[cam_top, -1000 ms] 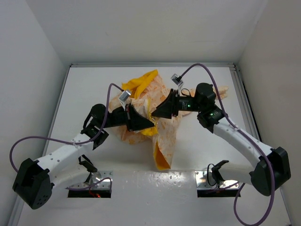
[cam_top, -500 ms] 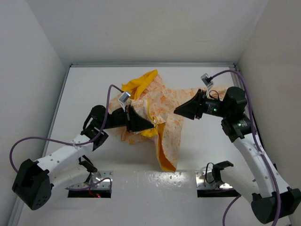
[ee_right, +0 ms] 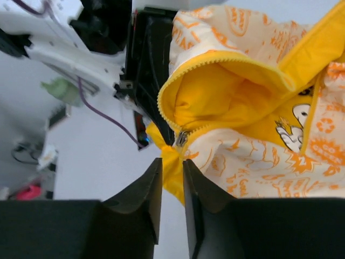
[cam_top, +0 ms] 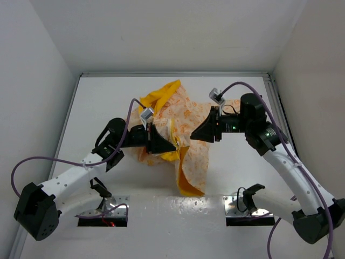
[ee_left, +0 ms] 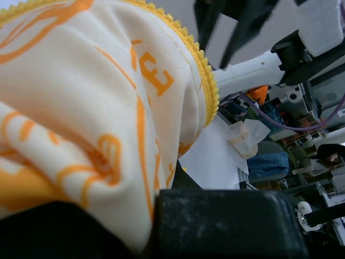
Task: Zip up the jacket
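A: Item one, the jacket [cam_top: 186, 121]?
B: Crumpled mid-desk [cam_top: 102, 97]; cream with orange print, yellow lining showing, one flap trailing toward the near edge
A: Left hand [cam_top: 164, 144]?
B: Clamped onto a fold of patterned fabric beside the zipper edging
A: Right hand [ee_right: 172, 162]?
B: Fingers nearly together in the air a little to the right of the zipper slider [ee_right: 182, 138]; not pinching it yet

The left arm [cam_top: 70, 181] and right arm [cam_top: 294, 172] are wearing white shells over black joints, with purple cables [cam_top: 32, 160] looping off them. The right end effector [ee_right: 172, 160] is showing matte black wedge fingers [ee_right: 137, 202]; what seems to be a green light [cam_top: 233, 128] is glowing behind it.
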`<state>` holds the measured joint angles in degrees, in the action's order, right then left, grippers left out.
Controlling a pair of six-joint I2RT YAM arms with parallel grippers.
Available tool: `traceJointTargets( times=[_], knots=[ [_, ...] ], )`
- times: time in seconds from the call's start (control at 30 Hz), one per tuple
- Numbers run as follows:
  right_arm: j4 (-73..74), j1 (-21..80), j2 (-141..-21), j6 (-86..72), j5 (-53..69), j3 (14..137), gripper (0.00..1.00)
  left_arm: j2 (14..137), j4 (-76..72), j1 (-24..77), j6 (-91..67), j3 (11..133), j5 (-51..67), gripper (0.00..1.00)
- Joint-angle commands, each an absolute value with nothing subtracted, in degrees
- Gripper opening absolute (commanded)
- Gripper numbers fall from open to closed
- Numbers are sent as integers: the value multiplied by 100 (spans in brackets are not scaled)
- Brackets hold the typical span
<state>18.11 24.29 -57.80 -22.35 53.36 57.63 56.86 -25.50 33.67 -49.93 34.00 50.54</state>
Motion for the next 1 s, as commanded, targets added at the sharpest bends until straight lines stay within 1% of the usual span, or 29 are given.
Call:
traceJointTargets(
  times=[0.0, 0.03, 0.07, 0.2, 0.4, 0.53, 0.57, 0.6, 0.73, 0.83, 0.97],
  knots=[
    [2475, 2978, -5739, -1398, 4484, 6160, 20, 5642, -2066, 3340, -4658, 3796, 4904, 0],
    [2592, 3058, -5791, -1232, 4291, 6300, 16, 5643, -2013, 3340, -4606, 3797, 4826, 0],
    [2662, 3154, -5835, -1239, 4263, 6319, 15, 5695, -1786, 3340, -4605, 3884, 4642, 0],
    [3321, 3383, -5985, -1370, 3781, 6398, 15, 5757, -1381, 3471, -4307, 4139, 4334, 0],
    [3498, 3612, -6345, -1907, 3104, 6564, 24, 5871, -1205, 3586, -4132, 4315, 4158, 0],
    [3507, 3788, -6478, -1899, 2602, 6785, 24, 5924, -1134, 3639, -4131, 4368, 4104, 0],
    [3481, 3832, -6547, -1864, 2541, 6829, 21, 5924, -1073, 3639, -4070, 4368, 4104, 0],
    [3507, 3876, -6557, -1811, 2462, 6899, 21, 5924, -1020, 3639, -4069, 4368, 4052, 0],
    [3437, 3937, -6636, -1801, 2408, 6987, 21, 5977, -967, 3639, -4017, 4430, 3999, 0],
    [3349, 4016, -6688, -1775, 2417, 7005, 24, 5977, -967, 3691, -4017, 4430, 3999, 0],
    [3357, 4034, -6776, -1749, 2417, 6996, 25, 5977, -967, 3691, -4017, 4482, 3999, 0]
  ],
)
